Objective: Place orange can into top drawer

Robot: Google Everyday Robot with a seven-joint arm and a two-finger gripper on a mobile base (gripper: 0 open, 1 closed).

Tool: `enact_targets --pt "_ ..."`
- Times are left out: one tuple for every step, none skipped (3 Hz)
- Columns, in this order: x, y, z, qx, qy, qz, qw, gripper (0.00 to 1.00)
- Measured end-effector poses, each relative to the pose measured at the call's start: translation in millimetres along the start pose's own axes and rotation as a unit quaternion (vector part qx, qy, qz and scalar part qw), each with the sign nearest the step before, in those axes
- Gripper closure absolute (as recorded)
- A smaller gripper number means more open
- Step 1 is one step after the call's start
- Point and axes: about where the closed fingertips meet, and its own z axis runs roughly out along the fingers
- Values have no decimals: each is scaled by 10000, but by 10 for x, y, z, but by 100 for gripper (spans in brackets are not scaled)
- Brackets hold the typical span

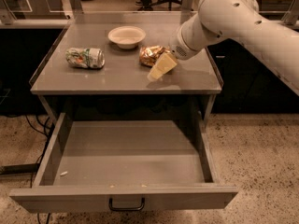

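Observation:
The orange can (pixel 150 55) lies on its side on the grey table top, right of centre, dented and shiny orange-gold. My gripper (pixel 160 69) hangs from the white arm just right of and in front of the can, its pale fingers pointing down-left, close beside the can. The top drawer (pixel 126 164) stands pulled fully open under the table, its inside bare except for a small white scrap at the front left. Its dark bar handle (pixel 126 204) faces the camera.
A white-green can (pixel 85 58) lies on its side at the table's left. A white bowl (pixel 126 36) stands at the back centre. The white arm (pixel 243 27) reaches in from the right. Office chairs stand beyond the table.

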Motion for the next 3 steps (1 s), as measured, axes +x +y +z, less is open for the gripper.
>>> enact_targets --pt "-49 -173 191 65 -59 -126 9999 0" --pt "-93 -294 398 27 -102 -255 9996 0" --pt "-58 -317 498 -69 -84 -275 9996 0"
